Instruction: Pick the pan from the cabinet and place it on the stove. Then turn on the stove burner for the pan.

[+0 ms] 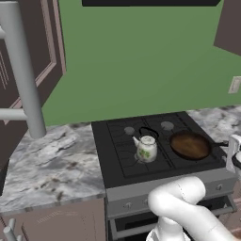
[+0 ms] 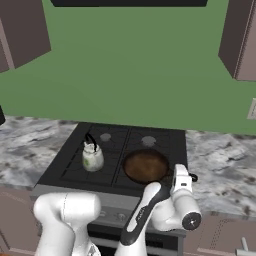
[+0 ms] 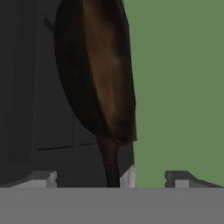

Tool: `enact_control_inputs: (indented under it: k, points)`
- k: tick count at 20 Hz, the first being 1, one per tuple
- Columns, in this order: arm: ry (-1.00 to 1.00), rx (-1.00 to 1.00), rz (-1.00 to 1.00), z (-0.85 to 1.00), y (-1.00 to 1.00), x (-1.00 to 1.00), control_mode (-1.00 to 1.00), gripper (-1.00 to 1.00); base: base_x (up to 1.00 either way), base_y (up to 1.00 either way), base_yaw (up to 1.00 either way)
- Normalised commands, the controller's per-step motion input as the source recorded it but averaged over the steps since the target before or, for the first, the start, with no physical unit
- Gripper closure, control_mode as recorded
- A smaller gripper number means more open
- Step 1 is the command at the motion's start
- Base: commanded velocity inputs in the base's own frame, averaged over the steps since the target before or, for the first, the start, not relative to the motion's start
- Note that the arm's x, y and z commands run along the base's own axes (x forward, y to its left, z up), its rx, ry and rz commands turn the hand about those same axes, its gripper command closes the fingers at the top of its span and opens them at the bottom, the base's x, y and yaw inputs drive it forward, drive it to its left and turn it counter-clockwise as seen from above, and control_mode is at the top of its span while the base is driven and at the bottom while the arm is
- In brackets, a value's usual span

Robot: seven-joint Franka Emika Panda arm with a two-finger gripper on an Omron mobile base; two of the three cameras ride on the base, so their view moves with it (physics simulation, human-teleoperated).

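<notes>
One kettle (image 1: 146,148) beside pan (image 1: 190,144) on stove (image 1: 117,160); claw (image 3: 111,179) spread wide astride pan handle (image 3: 110,162).

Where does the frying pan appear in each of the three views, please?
Left base view: the pan sits right of centre, on the stove's front right grate.
Right base view: just below centre.
Hand view: upper centre, seen edge-on.
Shared landmark: the white kettle, left of it.

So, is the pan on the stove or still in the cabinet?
On the stove: the pan sits flat on the front right grate, beside the kettle.
</notes>
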Motion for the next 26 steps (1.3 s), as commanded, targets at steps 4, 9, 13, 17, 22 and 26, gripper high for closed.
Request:
enact_control_inputs:
  k: [4,9,13,17,22,26]
  points:
    - [0.0,0.0,0.0,0.0,0.0,-0.62,-1.0,-1.0,0.0,0.0,0.0]
    - [0.0,0.02,0.0,0.0,0.0,-0.7,-1.0,-1.0,0.0,0.0,0.0]
    - [0.0,0.15,0.0,0.0,-0.02,-0.83,-1.0,-1.0,0.0,0.0,0.0]
    - [0.0,0.28,0.0,0.0,-0.08,-0.95,-1.0,-1.0,0.0,0.0,0.0]
    - [0.0,0.33,0.01,0.02,-0.01,-0.93,-1.0,-1.0,0.0,0.0,0.0]
    - [0.02,0.39,0.05,0.08,0.0,-0.71,-1.0,-1.0,0.0,0.0,0.0]
